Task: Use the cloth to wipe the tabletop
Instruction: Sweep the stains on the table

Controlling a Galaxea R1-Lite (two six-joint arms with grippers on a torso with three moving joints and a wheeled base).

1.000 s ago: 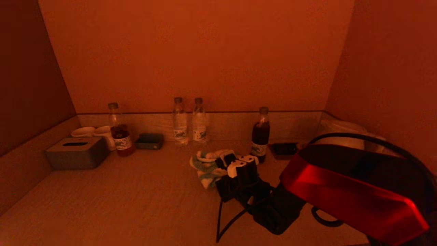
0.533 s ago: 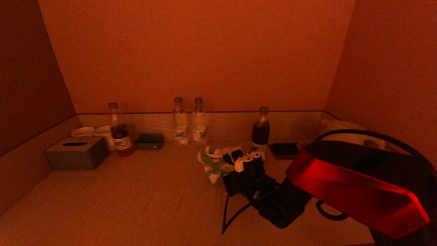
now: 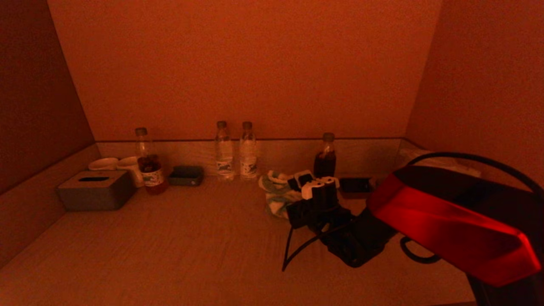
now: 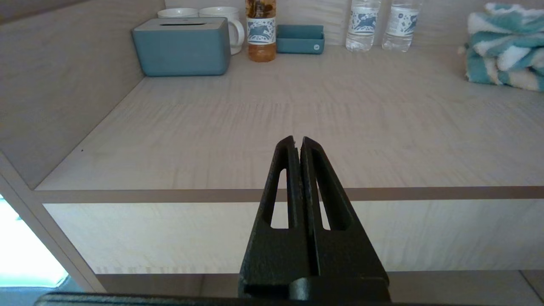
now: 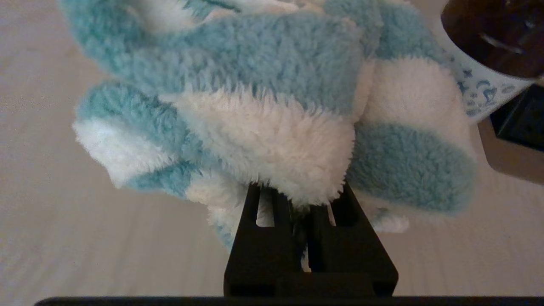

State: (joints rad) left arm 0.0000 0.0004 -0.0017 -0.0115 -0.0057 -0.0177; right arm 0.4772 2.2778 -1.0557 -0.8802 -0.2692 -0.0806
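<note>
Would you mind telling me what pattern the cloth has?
The cloth has light blue and white stripes, clearest in the right wrist view.

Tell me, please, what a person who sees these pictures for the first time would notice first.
The eye goes first to the fluffy blue and white striped cloth, bunched up and clamped in the right gripper near the back of the tabletop, close beside a dark bottle. Next comes the row along the back wall: two clear water bottles in the middle and a tissue box at the far left.
</note>
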